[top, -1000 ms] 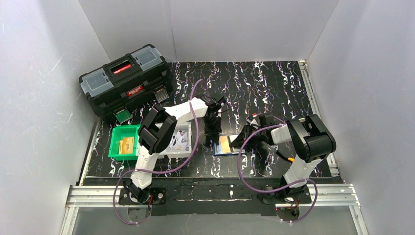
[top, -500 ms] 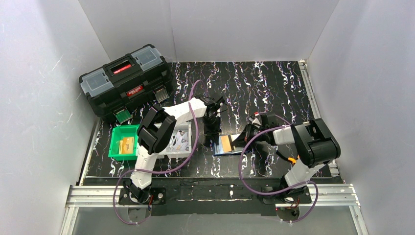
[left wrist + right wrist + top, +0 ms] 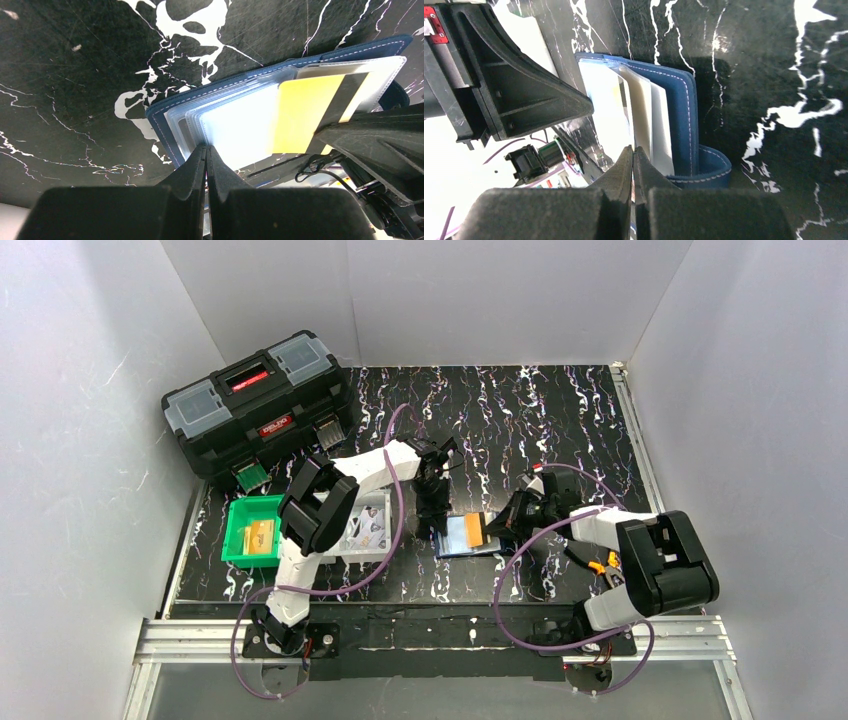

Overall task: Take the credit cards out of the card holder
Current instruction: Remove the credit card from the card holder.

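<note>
On the black marbled table point(image 3: 560, 410) between the arms, the navy card holder point(image 3: 452, 538) lies spread, its clear pocket leaves point(image 3: 235, 125) fanned. The left gripper point(image 3: 205, 148) pinches those leaves tight. The right gripper point(image 3: 633, 149) clamps a yellow-orange, dark-striped credit card point(image 3: 305, 117) that is partly out of its pocket.

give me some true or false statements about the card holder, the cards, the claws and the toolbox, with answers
1. The toolbox lid is raised. False: the toolbox is closed.
2. An orange card lies in the green bin. True.
3. The card holder lies spread open on the table. True.
4. The right claw hangs wide open above the holder. False: the right claw is shut on a yellow card that sticks part way out of its pocket.
5. The left claw is over the green bin. False: the left claw is shut on the edge of the holder's clear pockets.
</note>
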You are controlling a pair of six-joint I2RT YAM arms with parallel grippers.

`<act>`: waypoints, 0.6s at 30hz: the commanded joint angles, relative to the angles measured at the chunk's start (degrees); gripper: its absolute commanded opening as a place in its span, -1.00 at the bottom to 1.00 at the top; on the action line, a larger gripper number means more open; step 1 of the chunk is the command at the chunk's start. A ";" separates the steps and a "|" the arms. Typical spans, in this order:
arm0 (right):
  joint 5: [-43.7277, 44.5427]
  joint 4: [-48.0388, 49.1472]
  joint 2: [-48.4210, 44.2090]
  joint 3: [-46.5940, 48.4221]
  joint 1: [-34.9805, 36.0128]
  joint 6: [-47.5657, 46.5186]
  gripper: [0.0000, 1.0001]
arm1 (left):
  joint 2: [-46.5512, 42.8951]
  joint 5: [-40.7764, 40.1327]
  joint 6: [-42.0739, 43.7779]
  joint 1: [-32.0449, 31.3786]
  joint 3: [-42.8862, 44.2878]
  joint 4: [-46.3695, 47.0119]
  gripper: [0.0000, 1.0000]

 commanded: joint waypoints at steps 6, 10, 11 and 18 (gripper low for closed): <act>3.91 -4.98 -2.61 1.97 -0.86 -2.28 -0.97 | 3.03 -8.65 2.78 -0.23 -2.84 -1.36 -1.00; 2.70 -5.41 -3.20 3.17 -0.86 -2.00 -0.97 | 1.26 -6.64 3.61 -0.41 -0.37 -1.20 -1.00; 2.55 -5.63 -3.31 3.52 -0.86 -2.02 -0.97 | 0.74 -6.54 3.71 -0.47 0.46 -1.42 -1.00; 2.26 -9.72 -5.47 7.06 -0.86 -1.82 -0.97 | -1.59 -8.42 5.48 -0.54 7.08 -6.04 -1.00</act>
